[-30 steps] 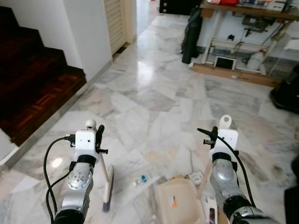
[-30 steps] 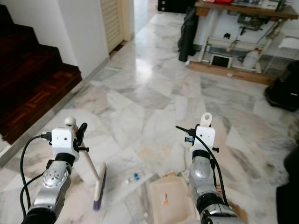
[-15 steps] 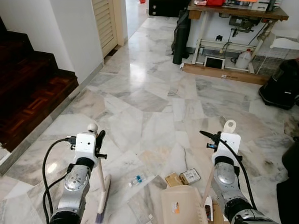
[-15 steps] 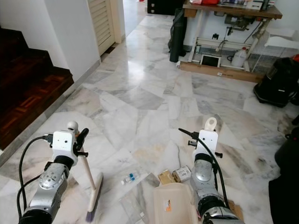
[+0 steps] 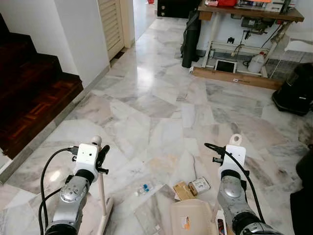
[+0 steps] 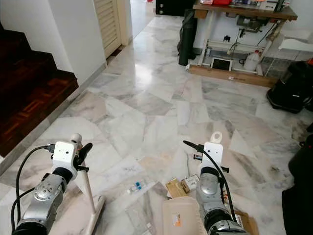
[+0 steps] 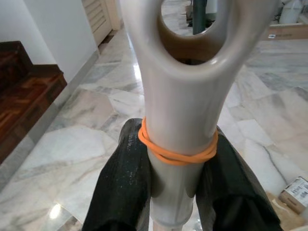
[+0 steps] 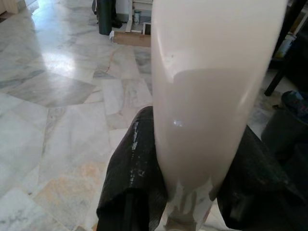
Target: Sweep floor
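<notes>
Glossy veined marble floor (image 5: 161, 107) carries litter: a small clear bottle (image 5: 143, 189) and small cardboard boxes (image 5: 193, 186) just beyond the cream dustpan (image 5: 191, 219). Left gripper (image 7: 175, 168) clamps the smooth broom handle (image 5: 103, 196), right gripper (image 8: 185, 183) clamps the dustpan's handle (image 8: 211, 82), so debris can probably be swept across into the pan.
</notes>
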Robot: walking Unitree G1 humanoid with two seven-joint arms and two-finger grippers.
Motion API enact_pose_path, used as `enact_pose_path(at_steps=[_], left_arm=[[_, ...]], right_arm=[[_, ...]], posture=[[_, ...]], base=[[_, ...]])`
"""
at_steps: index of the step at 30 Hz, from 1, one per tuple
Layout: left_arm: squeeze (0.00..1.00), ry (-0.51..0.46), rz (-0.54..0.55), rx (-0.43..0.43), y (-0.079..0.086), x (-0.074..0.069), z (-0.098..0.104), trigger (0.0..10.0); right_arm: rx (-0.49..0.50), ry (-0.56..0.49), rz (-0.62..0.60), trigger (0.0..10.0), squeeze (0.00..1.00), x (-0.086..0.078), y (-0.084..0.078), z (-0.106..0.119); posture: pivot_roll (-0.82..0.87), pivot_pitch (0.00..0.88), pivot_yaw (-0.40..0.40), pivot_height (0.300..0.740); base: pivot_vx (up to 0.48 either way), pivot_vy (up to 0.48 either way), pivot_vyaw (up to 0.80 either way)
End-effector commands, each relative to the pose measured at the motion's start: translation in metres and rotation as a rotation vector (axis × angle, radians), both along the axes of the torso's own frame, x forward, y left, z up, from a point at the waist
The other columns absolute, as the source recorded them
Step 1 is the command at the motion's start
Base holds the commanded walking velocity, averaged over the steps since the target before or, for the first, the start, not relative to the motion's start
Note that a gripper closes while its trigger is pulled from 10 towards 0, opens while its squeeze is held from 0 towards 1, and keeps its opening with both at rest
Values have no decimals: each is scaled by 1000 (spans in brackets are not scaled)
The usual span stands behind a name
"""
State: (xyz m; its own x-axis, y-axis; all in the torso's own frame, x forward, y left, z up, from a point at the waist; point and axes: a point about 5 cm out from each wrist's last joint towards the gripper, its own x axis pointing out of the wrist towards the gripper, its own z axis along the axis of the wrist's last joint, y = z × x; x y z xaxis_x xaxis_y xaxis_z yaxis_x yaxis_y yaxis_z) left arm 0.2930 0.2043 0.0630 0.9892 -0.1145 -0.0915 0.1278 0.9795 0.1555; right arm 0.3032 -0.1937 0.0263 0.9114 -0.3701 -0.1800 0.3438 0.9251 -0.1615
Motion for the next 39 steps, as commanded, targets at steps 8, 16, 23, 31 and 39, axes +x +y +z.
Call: enact_pose_path(at_steps=[8,16,23,31,39], left_arm=[[0,40,-19,-86,1,4,1,10000],[0,81,-56,-99,4,2,-2,10000],[0,113,-84,-145,5,1,-3,10000],[0,137,-89,-200,11,2,-2,10000],[0,126,-81,-291,11,7,5,10000]], right_arm=[[83,129,3,10000,0,-4,13,-16],[120,240,-36,10000,0,-18,10,-33],[148,252,-46,10000,0,-20,10,-36],[181,271,-11,10000,0,-19,16,-37],[193,327,52,10000,0,-21,24,-43]], posture=[[97,0,-5,740],[99,0,-7,740],[95,0,-6,740],[100,0,-8,740],[103,0,-10,740]], base=[[0,0,0],[0,0,0],[0,0,0],[0,0,0],[0,0,0]])
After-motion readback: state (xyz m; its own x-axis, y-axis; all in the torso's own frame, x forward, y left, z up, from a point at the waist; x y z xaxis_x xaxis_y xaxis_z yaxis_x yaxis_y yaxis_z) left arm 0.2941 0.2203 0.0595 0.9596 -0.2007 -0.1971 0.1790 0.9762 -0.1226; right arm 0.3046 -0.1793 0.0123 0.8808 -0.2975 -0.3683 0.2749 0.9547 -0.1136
